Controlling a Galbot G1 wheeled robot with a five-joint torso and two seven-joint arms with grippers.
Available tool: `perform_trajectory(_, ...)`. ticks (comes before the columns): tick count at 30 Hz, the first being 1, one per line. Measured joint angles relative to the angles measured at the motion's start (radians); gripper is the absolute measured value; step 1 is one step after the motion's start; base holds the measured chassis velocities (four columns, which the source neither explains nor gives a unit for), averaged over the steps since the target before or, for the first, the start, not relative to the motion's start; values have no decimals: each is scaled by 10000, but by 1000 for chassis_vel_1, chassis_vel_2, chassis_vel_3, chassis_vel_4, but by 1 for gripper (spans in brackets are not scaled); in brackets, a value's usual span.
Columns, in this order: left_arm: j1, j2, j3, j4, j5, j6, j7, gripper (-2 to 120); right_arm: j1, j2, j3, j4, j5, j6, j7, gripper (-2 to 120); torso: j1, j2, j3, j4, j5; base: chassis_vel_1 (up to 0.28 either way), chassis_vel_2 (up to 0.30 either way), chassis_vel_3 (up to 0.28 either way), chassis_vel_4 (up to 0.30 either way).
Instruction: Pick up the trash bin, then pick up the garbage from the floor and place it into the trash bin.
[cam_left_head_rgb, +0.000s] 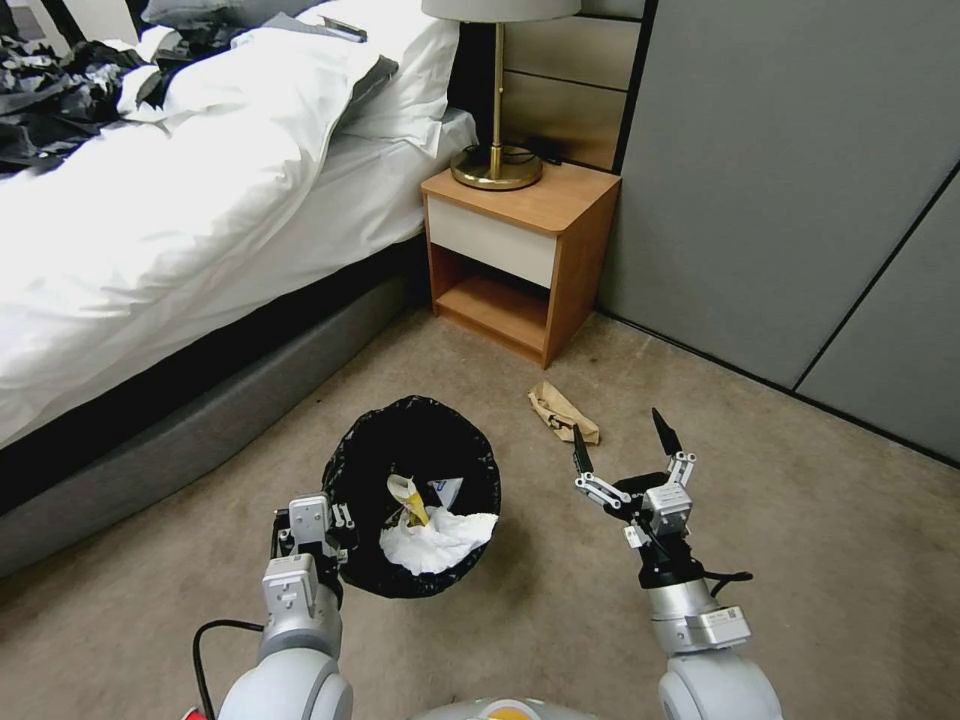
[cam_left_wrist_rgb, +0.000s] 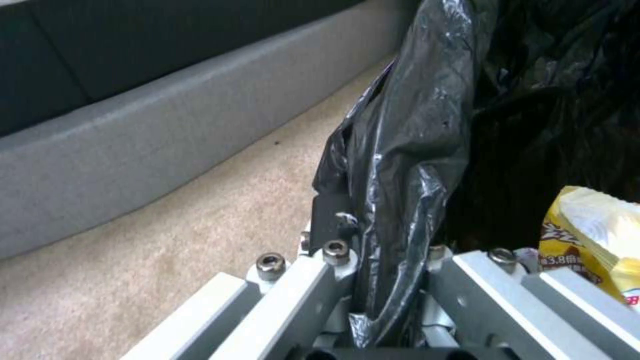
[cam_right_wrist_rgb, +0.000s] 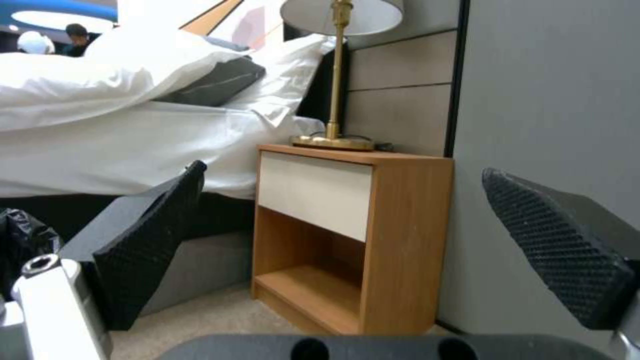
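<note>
1 small round trash bin (cam_left_head_rgb: 345, 470) with a crinkly black bag liner folded over its rim sits low over the beige carpet (cam_left_head_rgb: 820, 560), between the bed's grey base (cam_left_head_rgb: 200, 430) and the right arm. Inside it lie a crumpled white tissue (cam_left_head_rgb: 435, 540) and a yellow snack wrapper (cam_left_head_rgb: 405, 497). The left gripper (cam_left_head_rgb: 335, 530) is at the bin's near-left rim; in the left wrist view its fingers (cam_left_wrist_rgb: 333, 220) pinch the liner-covered rim (cam_left_wrist_rgb: 400, 165), with the yellow wrapper (cam_left_wrist_rgb: 593, 235) just inside. A crumpled brown paper piece (cam_left_head_rgb: 562, 412) lies on the carpet beyond the bin, near the wooden nightstand (cam_left_head_rgb: 580, 260). The right gripper (cam_left_head_rgb: 620, 445) is held well above the floor, pointing toward the nightstand, its 2 black fingers (cam_left_head_rgb: 581, 452) spread wide apart and holding nothing. A brass lamp (cam_left_head_rgb: 497, 165) stands on the nightstand, next to the bed with white bedding (cam_left_head_rgb: 200, 180).
</note>
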Motion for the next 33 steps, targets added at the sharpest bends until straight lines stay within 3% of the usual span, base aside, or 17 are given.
perform_trajectory(20, 41, -30, 11, 77, 34, -112, 16, 1, 18, 29, 47, -165, -52, 176, 17, 100, 3, -2, 3, -1, 1, -177, 179, 184, -186)
perform_trajectory(33, 24, -4, 22, 115, 38, -125, 16, 1, 61, 48, -49, -270, -172, 453, -201, 100, 1, -2, 0, 0, 0, -23, 25, 14, -16)
